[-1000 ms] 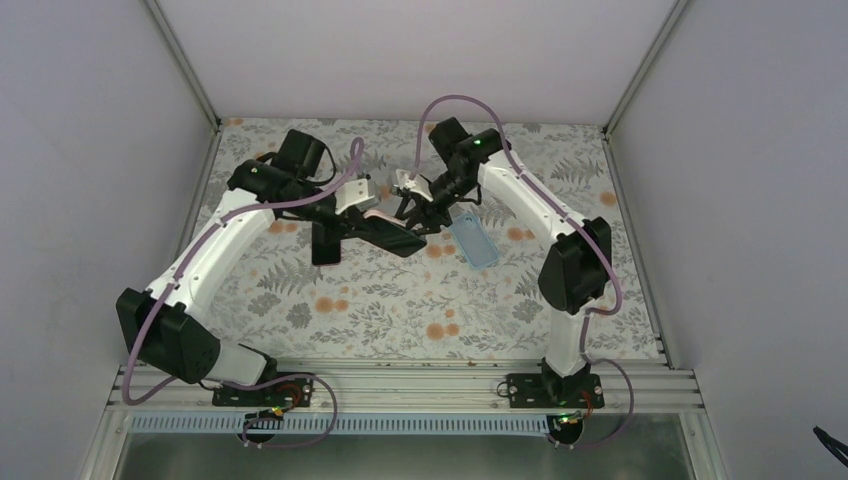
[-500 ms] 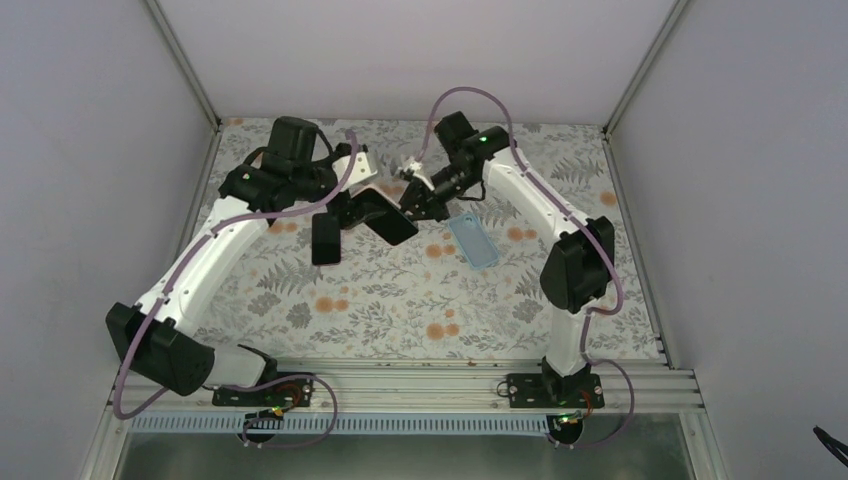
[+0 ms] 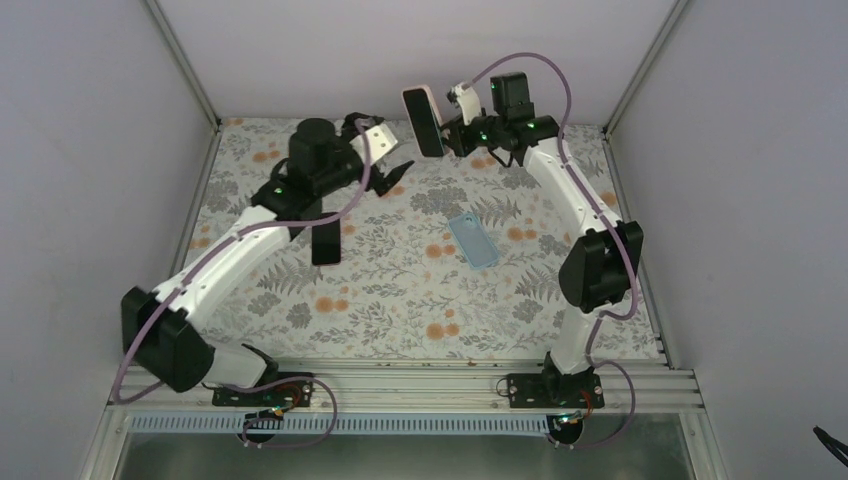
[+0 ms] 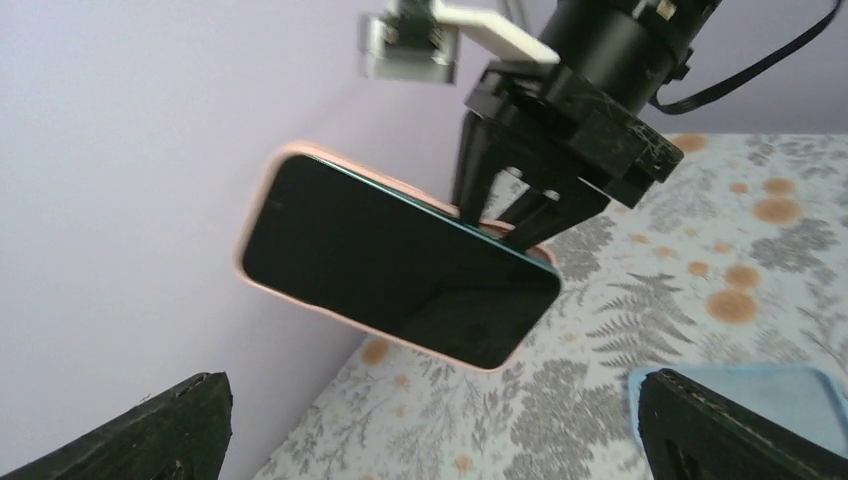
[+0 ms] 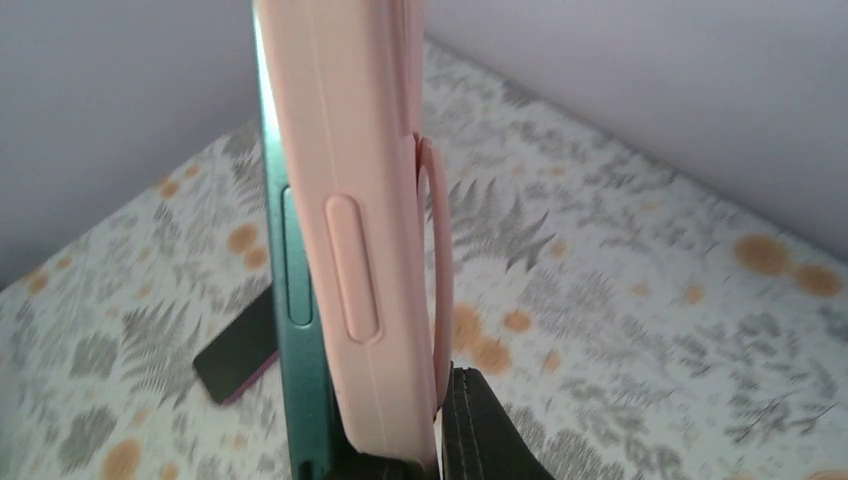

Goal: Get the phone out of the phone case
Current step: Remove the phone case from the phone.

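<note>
**Holding the Phone Aloft, Case Not Yet Off**

Lying well below the action, the table is carrying a blue case and a dark phone, both well apart from either gripper.

The right gripper is clamping one long side of the pink case near its end and holding it high by the back wall. The screen is facing the left wrist camera. The left gripper is hanging near it with its jaws spread wide, gripping nothing.

The phone is sitting partly out of the case, and its teal edge is showing bare along the long side by the right gripper.

I'm reading that case as soft and rubbery: it should be giving at the corners and offering good grip. The phone is looking stiff, slick and glassy, and it would be at risk if it slipped from this height.

So the far short end is looking like the place to take hold. A finger could be pushing the case corner back off the teal edge there, pinching the phone by its flat faces rather than its slippery sides.

Smaller hazards are showing in the right wrist view. The raised side button and the thin loop on the case's back are both things a finger could be snagging.
</note>
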`<state>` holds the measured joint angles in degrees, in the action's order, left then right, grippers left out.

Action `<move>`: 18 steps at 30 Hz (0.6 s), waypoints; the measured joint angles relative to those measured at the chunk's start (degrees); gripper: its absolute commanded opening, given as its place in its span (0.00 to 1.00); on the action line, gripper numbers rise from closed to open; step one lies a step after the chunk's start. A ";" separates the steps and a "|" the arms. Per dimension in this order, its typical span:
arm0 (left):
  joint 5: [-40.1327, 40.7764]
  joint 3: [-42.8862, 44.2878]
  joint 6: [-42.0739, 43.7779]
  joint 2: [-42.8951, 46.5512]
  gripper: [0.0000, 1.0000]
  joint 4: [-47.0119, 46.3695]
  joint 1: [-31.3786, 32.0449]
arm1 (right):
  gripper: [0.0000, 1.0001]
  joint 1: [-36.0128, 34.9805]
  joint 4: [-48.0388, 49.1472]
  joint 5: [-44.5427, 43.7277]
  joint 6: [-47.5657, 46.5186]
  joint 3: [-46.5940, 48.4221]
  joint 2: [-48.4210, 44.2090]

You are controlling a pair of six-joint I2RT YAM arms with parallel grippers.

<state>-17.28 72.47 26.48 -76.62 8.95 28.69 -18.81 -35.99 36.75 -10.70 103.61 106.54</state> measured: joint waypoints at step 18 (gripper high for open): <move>18.32 5.99 -6.38 -19.39 1.00 -21.88 5.29 | 0.03 -1.44 4.63 -8.72 7.85 13.27 6.29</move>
<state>1.04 78.46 20.10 -96.01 -12.93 33.98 -20.25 -31.35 28.03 -2.85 116.88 112.84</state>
